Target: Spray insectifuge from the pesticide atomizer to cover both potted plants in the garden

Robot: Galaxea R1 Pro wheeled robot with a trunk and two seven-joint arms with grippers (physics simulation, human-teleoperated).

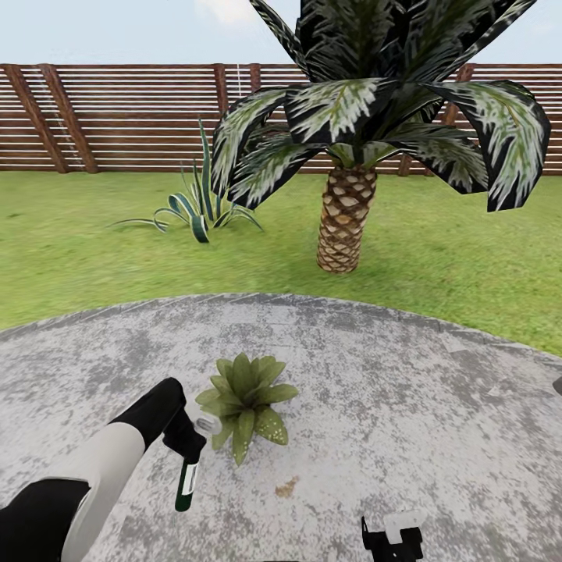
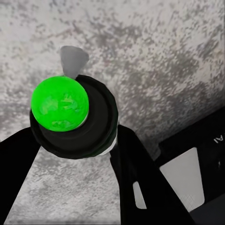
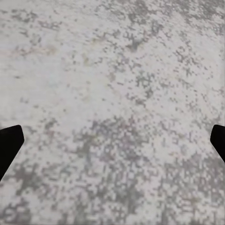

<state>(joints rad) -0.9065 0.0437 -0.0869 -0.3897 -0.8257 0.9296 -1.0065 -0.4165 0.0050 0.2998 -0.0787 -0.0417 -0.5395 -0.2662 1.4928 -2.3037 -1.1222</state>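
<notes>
A: Where do you find the spray bottle?

B: Your left gripper is clenched on it above the round grey patio; the gripper's white part sits just beside the low speckled plant.

A: And your right gripper?

B: Its two dark fingertips stand wide apart over bare paving, released. A palm and a striped agave stand on the lawn before the fence.

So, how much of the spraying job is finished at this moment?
Pick-up looks done: the left gripper holds the small grey-nozzled dark spray bottle beside one low speckled green potted plant on the grey paved patio. No spray is visible, so covering both plants remains.
</notes>
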